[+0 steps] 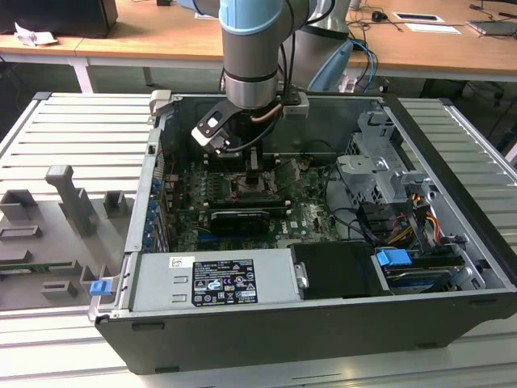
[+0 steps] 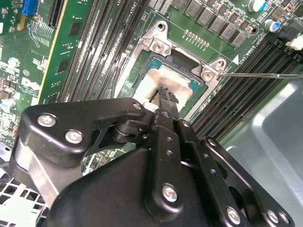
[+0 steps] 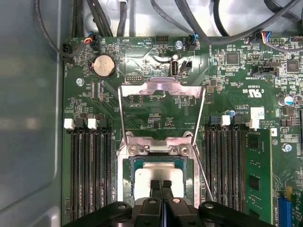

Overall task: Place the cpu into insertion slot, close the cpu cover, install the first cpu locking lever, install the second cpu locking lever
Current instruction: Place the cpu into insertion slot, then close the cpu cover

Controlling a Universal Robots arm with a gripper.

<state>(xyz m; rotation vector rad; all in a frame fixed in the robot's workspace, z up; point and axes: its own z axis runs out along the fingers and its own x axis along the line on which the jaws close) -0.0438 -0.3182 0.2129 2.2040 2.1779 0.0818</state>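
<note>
Toward the far side of the open computer case (image 1: 242, 347) the cpu (image 3: 147, 179) lies flat in the insertion slot (image 3: 129, 176), between banks of memory slots (image 3: 90, 175). The gripper (image 3: 160, 185) is pinched narrow, holding nothing, with its tips right at the chip's silvery top. The cpu cover (image 3: 161, 86) is swung open on its hinge, clear of the socket.

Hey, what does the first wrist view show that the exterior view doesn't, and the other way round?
First wrist view: the cpu lying in the insertion slot, the cpu cover swung open, a coin battery. Exterior view: the grey power supply, a blue tab, grey fixtures beside the case on the exterior view's left. Both: the end effector low over the green motherboard.
</note>
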